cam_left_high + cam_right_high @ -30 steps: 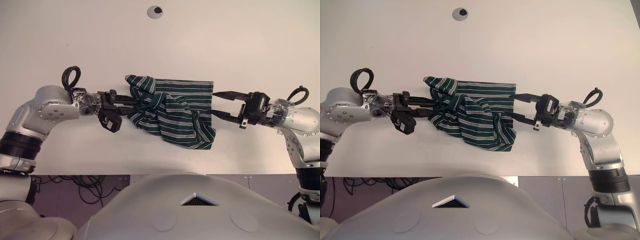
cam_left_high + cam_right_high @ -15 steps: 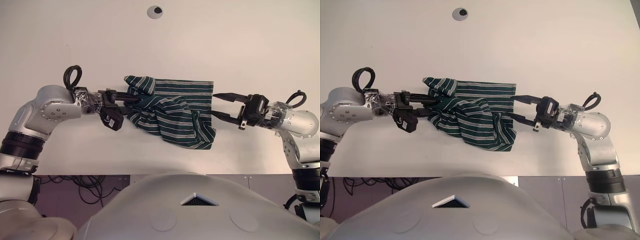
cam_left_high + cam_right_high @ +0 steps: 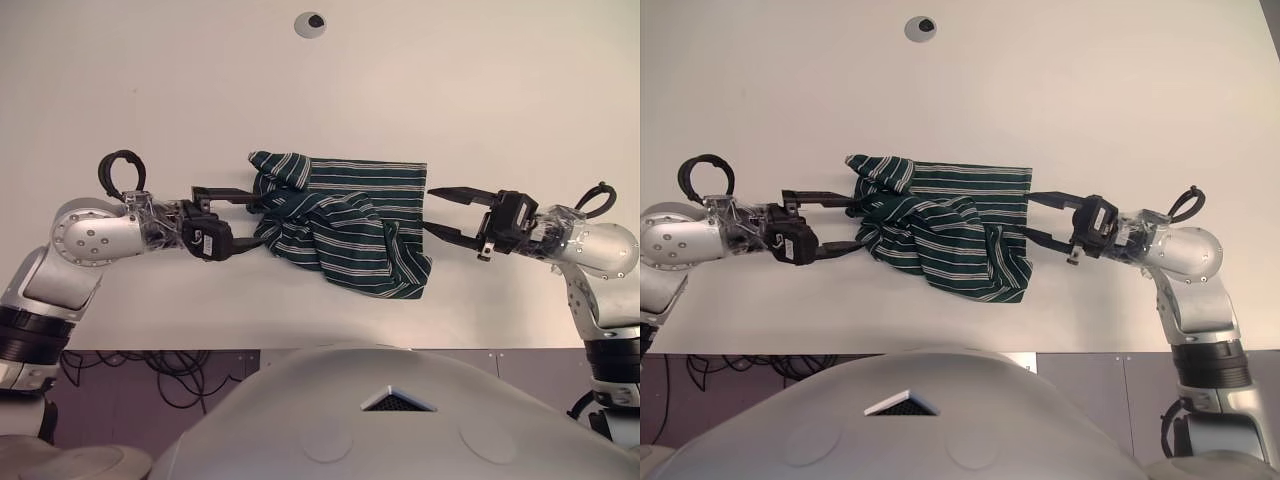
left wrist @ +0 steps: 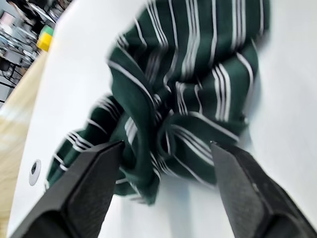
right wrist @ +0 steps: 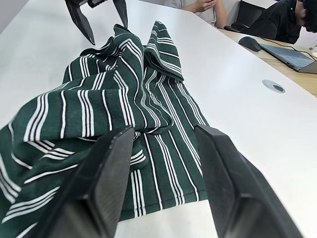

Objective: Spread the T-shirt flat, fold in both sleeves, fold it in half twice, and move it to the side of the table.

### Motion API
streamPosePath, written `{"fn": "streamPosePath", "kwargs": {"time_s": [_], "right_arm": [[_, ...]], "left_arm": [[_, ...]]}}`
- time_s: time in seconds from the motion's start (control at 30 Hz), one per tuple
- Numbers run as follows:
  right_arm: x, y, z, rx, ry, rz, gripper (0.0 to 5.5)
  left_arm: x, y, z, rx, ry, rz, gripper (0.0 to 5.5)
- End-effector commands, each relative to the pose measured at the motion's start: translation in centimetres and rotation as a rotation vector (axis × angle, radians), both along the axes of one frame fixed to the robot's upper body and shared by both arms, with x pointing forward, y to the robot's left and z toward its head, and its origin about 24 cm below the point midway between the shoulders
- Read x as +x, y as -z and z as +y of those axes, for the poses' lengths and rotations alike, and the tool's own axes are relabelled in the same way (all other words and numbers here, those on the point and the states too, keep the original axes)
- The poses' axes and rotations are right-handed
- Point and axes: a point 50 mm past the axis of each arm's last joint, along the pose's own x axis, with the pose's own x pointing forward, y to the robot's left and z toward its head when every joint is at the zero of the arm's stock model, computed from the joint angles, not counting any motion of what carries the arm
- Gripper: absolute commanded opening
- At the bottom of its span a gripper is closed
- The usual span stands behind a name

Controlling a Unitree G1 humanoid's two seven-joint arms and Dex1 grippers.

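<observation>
Crumpled dark green, white-striped cotton T-shirt (image 5: 124,99) lies on white table (image 5: 237,89). Right gripper (image 5: 163,130): black fingers spread wide over shirt's right edge. Left gripper (image 5: 106,32) at shirt's left end, fingers parted. Round grey table grommet (image 5: 273,86) well apart from shirt.

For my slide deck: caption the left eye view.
Open left gripper and open right gripper flank the crumpled striped T-shirt on a white table.
</observation>
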Motion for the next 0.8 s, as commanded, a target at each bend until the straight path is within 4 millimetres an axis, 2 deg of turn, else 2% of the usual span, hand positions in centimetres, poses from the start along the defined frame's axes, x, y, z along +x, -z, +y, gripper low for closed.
{"fn": "streamPosePath", "kwargs": {"time_s": [0.03, 0.17, 0.53, 0.8], "right_arm": [[0.0, -0.1, 0.0, -0.001, 0.008, -0.011, 2.23], [0.1, -0.1, 0.1, -0.003, 0.010, -0.013, 2.23], [0.2, 0.0, 0.3, -0.013, 0.009, -0.014, 2.23], [0.2, -0.2, 0.4, -0.014, 0.013, -0.019, 2.23]], "left_arm": [[0.8, 0.7, 1.5, 0.060, -0.019, -0.038, 3.15], [1.1, 1.2, 2.4, 0.089, -0.023, -0.063, 3.15], [1.5, 1.3, 1.2, 0.011, 0.018, -0.135, 3.15], [1.6, 1.4, 0.6, 0.010, 0.039, -0.123, 2.10]]}}
